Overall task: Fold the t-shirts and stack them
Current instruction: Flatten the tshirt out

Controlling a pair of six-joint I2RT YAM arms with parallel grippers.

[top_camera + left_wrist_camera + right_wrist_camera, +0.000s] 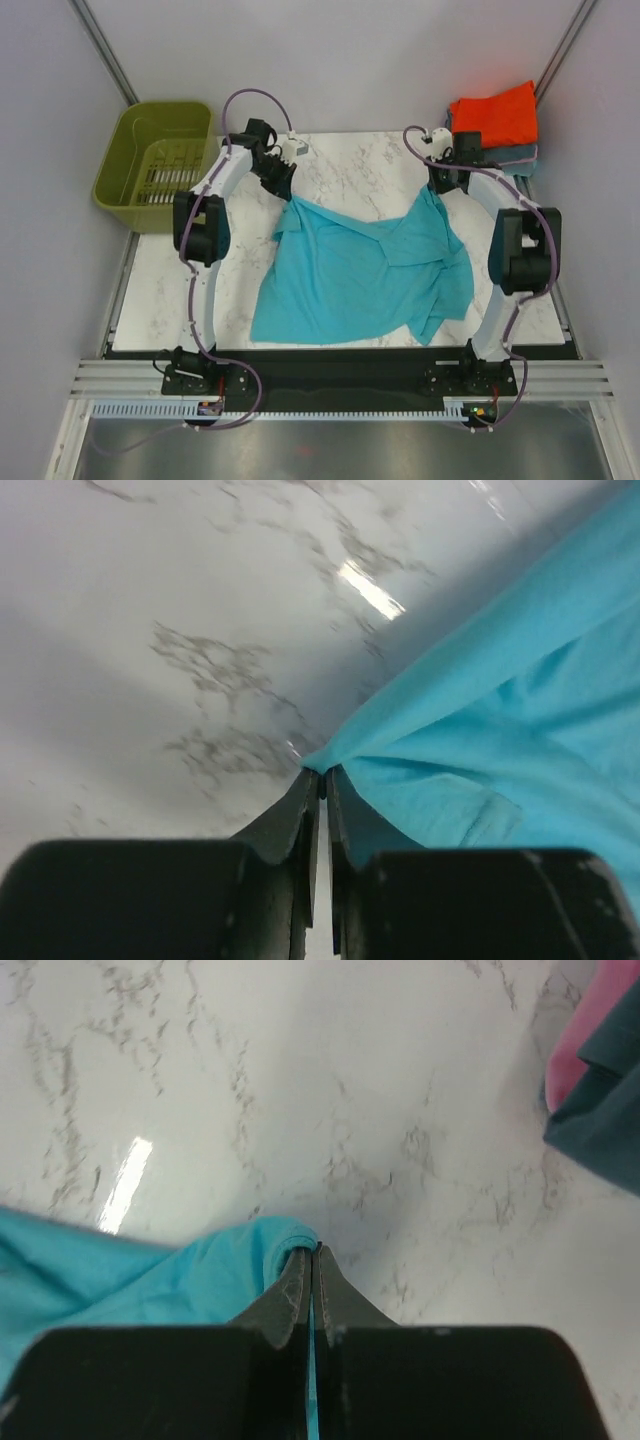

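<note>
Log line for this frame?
left end effector: shut on teal cloth t-shirt | right end effector: shut on same t-shirt | t-shirt: unfolded

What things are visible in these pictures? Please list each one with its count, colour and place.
teal short-sleeved cloth t-shirt: one, teal, spread loosely on the middle of the table, two far corners pinched
orange-red folded cloth shirt: one, orange-red, far right corner, on top of the pile
grey-blue folded cloth shirt: one, grey-blue, under the orange-red one
olive-green plastic basket: one, olive green, beside the table's far left corner
white marble-patterned table: one, white with grey veins, under everything
left hand: one, black, shut on the teal shirt's far left corner
right hand: one, black, shut on the teal shirt's far right corner
</note>
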